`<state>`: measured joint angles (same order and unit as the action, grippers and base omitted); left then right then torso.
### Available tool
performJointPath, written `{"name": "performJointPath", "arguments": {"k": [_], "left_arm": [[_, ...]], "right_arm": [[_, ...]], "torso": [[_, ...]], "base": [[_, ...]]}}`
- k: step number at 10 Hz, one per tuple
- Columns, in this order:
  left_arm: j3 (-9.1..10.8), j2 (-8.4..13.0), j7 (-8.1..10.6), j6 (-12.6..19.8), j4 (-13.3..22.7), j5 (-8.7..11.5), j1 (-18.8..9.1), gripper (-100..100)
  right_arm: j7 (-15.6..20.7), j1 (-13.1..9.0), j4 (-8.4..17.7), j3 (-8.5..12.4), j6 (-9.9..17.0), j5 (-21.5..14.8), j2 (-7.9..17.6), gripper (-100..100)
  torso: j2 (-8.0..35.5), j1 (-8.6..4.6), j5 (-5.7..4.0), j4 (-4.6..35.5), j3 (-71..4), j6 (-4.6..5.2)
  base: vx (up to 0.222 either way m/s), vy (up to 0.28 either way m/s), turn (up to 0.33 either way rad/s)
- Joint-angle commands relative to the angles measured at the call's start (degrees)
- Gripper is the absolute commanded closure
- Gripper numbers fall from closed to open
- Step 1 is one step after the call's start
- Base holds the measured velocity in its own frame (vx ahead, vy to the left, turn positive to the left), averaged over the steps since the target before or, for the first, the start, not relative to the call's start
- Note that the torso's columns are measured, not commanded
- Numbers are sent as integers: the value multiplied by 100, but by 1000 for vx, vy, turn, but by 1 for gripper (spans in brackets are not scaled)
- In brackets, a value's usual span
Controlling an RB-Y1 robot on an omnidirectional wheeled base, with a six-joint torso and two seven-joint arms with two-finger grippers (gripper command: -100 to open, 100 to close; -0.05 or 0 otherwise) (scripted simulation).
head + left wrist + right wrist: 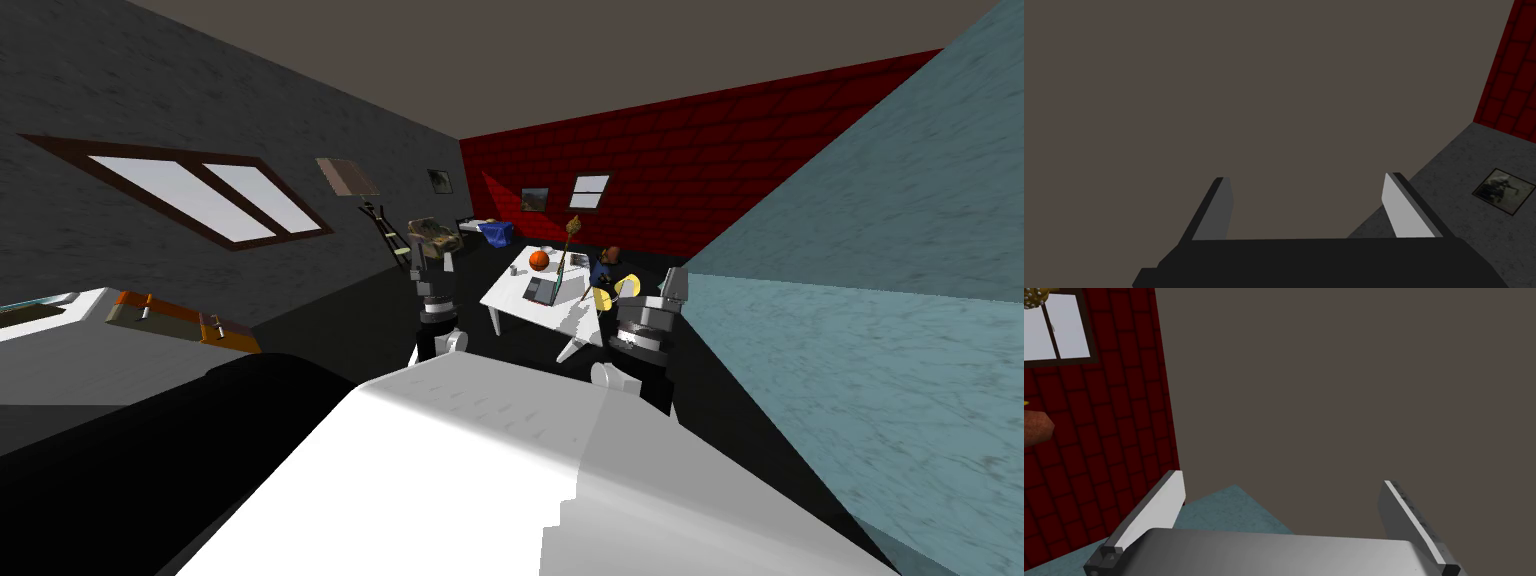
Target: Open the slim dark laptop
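Straight ahead at twelve o'clock, the dark laptop (543, 290) lies on the white table (508, 292), an orange ball (539, 260) just beyond it; the left gripper (1306, 177) and right gripper (1281, 477) point upward, well apart from it, fingers spread and pinching nothing.

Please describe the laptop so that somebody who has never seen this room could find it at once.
Look toward the red wall; a white table stands before it. The laptop lies on the table, just nearer to me than the orange ball. It is the only dark, rectangular thing there.
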<state>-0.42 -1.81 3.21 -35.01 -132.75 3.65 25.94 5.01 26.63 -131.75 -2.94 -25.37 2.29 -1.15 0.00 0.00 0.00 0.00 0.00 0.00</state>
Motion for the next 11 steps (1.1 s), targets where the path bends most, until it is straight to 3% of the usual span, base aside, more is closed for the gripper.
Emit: {"name": "performJointPath", "arguments": {"k": [1, 9, 10, 11], "left_arm": [[0, 0, 0, 0, 0, 0, 0, 0], [0, 0, 0, 0, -2, 0, 0, 0], [0, 0, 0, 0, -2, 0, 0, 0], [0, 0, 0, 0, 0, 0, 0, 0]], "right_arm": [[0, 0, 0, 0, 0, 0, 0, 0], [0, 0, -2, 0, -1, 0, 0, 0], [49, -8, 28, 20, 15, -51, 256, -100], [99, -17, 57, 40, 32, -103, 425, -100]], "torso": [[232, 0, 0, 235, -467, 0], [3539, 0, 0, 3537, -7073, 0], [3962, 0, 0, 3960, -7919, 0], [4153, 1, 0, 4149, -8314, 0]], "base": [[0, 0, 0], [0, 0, 0], [10, 7, 15], [14, 16, 22]]}}
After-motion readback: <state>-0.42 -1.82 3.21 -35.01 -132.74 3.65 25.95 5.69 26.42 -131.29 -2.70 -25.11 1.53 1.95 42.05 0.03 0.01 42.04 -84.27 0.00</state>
